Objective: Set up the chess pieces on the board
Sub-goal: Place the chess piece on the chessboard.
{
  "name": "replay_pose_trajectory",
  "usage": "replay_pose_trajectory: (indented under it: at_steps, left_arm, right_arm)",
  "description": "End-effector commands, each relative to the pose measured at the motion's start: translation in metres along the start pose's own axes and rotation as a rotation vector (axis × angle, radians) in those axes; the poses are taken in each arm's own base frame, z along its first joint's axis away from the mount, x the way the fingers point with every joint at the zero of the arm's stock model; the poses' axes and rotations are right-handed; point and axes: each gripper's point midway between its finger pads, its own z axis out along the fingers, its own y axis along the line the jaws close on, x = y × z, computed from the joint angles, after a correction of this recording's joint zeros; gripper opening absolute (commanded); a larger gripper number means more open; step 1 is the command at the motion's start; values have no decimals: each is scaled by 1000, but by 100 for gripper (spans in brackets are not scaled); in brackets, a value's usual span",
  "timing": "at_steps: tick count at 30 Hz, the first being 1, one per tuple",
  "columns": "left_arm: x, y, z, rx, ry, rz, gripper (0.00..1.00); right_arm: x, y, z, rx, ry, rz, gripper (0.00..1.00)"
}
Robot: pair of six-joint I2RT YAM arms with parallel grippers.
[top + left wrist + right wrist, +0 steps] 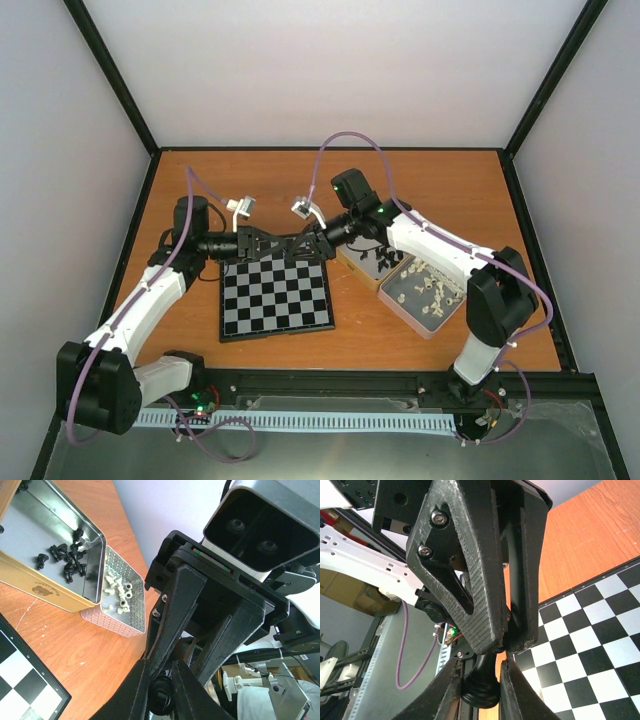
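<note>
One board (275, 295), two tins (40, 587) (120, 625), one gripped chessman (480, 690)

Bright, even light, soft shadows (right claw (481, 664) blurs up close).

You're looking at a robotics lab cell: plain white panel walls (330, 70) in black frame struts (112, 75) box in an orange-brown wooden tabletop (440, 190). The white-and-black left arm (150, 300) and right arm (430, 240) rise from a black metal rail (330, 380), trailing purple cables (350, 135), with a white slotted cable duct (300, 421) up front.
</note>
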Motion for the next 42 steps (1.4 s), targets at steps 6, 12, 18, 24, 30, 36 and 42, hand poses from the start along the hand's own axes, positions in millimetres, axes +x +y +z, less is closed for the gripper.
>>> replay_pose_trajectory:
  at_steps: [6, 12, 18, 24, 30, 36, 42]
  left_arm:
    - [-12, 1, -4, -92, -48, 92, 4]
    - [-29, 58, -17, -428, -125, 52, 2]
    - [-48, 92, -21, -647, -197, 71, 0]
    - [-59, 134, -6, -916, -247, 107, 1]
    - [-65, 173, -5, -1066, -297, 109, 2]
    - [-72, 198, -6, -1150, -308, 132, 2]
    - [-75, 212, 15, -1088, -289, 189, 2]
  right_arm:
    - [9, -13, 0, 68, 5, 43, 56]
    - [32, -63, -32, 403, -45, 144, 81]
    - [68, -118, -68, 794, -52, 345, 82]
    - [78, -127, -93, 948, -156, 432, 81]
    - [74, -122, -106, 987, -237, 427, 81]
    - [76, -124, -107, 1002, -234, 435, 81]
    - [75, -122, -104, 978, -228, 431, 81]
